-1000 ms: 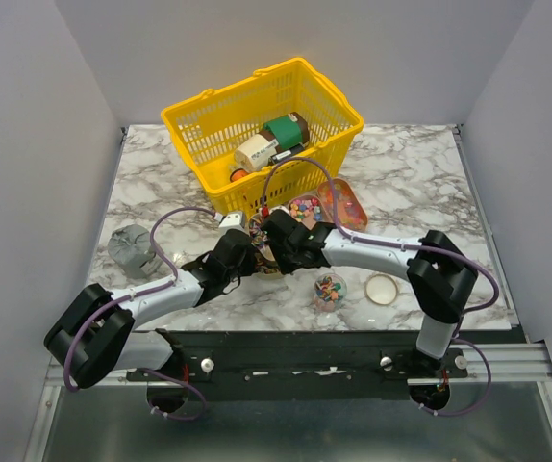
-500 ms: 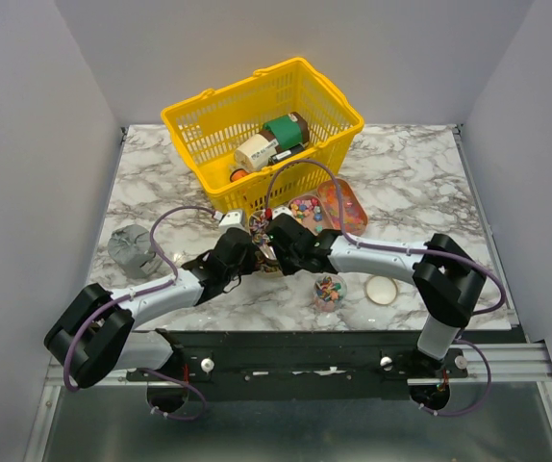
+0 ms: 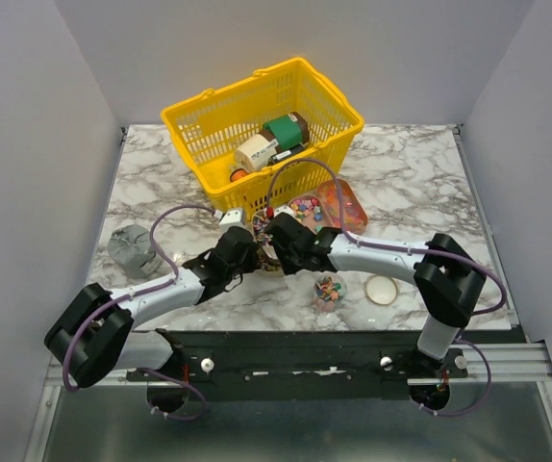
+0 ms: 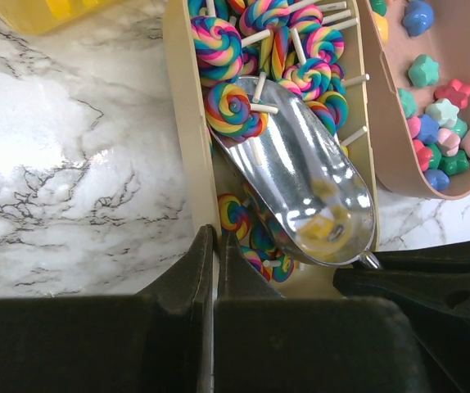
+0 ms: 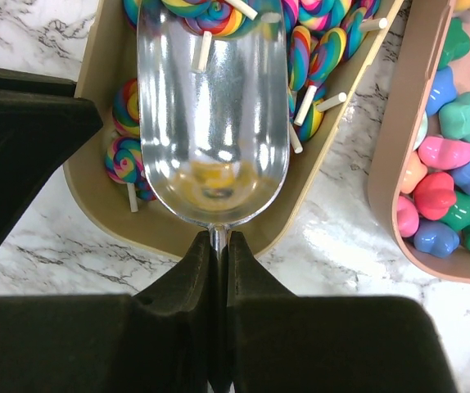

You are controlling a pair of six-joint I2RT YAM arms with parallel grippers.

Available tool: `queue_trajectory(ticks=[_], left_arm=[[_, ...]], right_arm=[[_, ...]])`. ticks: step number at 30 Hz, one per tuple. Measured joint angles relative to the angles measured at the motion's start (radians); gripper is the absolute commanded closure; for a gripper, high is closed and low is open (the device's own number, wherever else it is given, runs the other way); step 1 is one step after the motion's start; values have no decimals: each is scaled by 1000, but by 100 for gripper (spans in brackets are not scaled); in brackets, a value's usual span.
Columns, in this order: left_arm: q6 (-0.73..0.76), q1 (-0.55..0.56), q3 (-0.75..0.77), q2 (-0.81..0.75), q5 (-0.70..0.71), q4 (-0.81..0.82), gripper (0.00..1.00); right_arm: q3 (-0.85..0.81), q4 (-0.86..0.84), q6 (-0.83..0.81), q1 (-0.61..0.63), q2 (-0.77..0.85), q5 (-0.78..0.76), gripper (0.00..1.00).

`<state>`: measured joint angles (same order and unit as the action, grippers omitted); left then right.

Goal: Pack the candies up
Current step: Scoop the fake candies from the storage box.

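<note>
The candies are rainbow swirl lollipops (image 4: 300,57) in a beige tray (image 4: 182,123) and star-shaped sweets (image 5: 456,172) in a pink-brown tray (image 5: 390,147). My right gripper (image 5: 216,241) is shut on the handle of a metal scoop (image 5: 214,123). The scoop's mouth lies in the beige tray among the lollipops. One lollipop (image 4: 231,110) rests at the scoop's front lip. My left gripper (image 4: 213,237) is shut on the beige tray's left wall. In the top view both grippers meet at mid-table, the left (image 3: 242,252) beside the right (image 3: 278,239).
A yellow basket (image 3: 185,120) with bottles and cans stands just behind the trays. A small clear cup of sweets (image 3: 329,289) and a white lid (image 3: 382,289) sit in front of the right arm. A grey lump (image 3: 132,250) lies at the left.
My right gripper has moved a little right and toward the front, with the scoop still in the lollipop tray. The left arm has barely moved.
</note>
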<state>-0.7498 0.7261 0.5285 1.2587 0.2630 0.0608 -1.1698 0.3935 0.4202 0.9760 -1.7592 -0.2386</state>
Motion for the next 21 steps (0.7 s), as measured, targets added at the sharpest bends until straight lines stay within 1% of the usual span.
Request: queue_trajectory(ticks=[13,21], left_arm=[[-18,7,1,13,-1,-3,100],[-18,15,3,30,11,-4,100]], right_arm=[[10,31,-6,-11,26,26,99],[-83,159,29,-21,19,27,99]])
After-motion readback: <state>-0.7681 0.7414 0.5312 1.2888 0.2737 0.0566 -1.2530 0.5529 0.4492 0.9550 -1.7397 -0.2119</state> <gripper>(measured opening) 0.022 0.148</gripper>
